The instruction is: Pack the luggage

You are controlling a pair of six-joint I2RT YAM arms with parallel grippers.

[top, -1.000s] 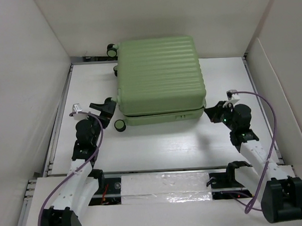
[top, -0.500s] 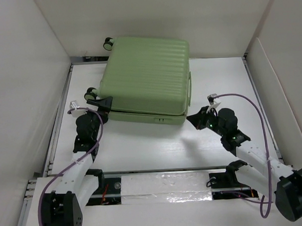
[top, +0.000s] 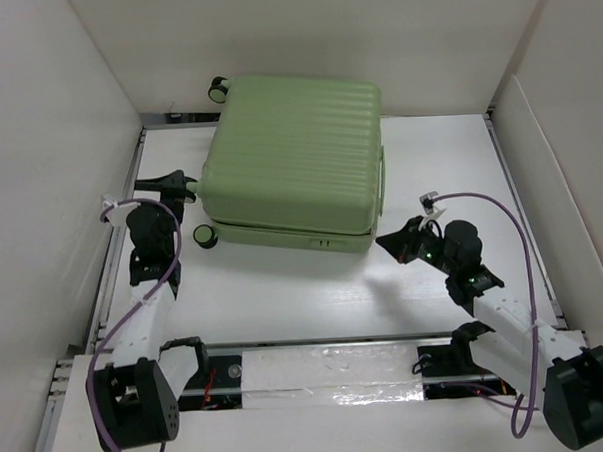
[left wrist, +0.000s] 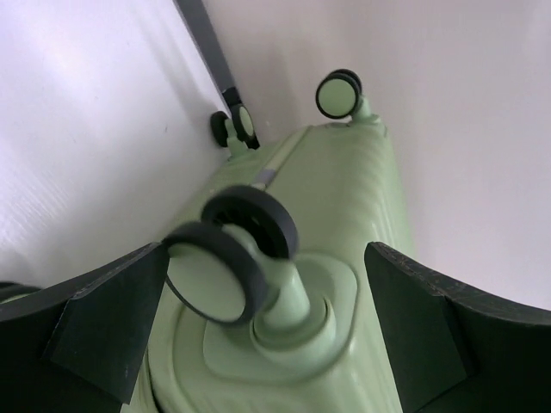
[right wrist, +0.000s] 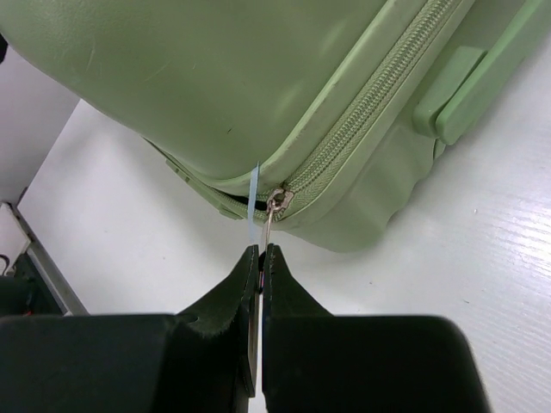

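The luggage (top: 293, 156), a pale green ribbed hard-shell suitcase, lies flat and closed at the back middle of the table. At its left side my left gripper (top: 177, 181) is open, and a black caster wheel (left wrist: 232, 258) sits between its fingers (left wrist: 103, 318) without being pinched. Two more wheels (left wrist: 340, 93) show farther back. At the near right corner my right gripper (top: 390, 244) is shut on the metal zipper pull (right wrist: 269, 225). A thin light blue strip (right wrist: 254, 194) sticks out of the zipper seam (right wrist: 370, 107) beside the pull.
White walls box in the table (top: 285, 297) on the left, back and right. The suitcase's side handle (right wrist: 478, 82) lies near the right gripper. Another wheel (top: 206, 235) stands at the near left corner. Both arm bases sit on the rail (top: 328, 370) at the front edge.
The luggage has swung left and turned, its near edge now slanted. My left arm moved out left, and its open fingers now flank a wheel. My right gripper followed the corner inward, still shut.
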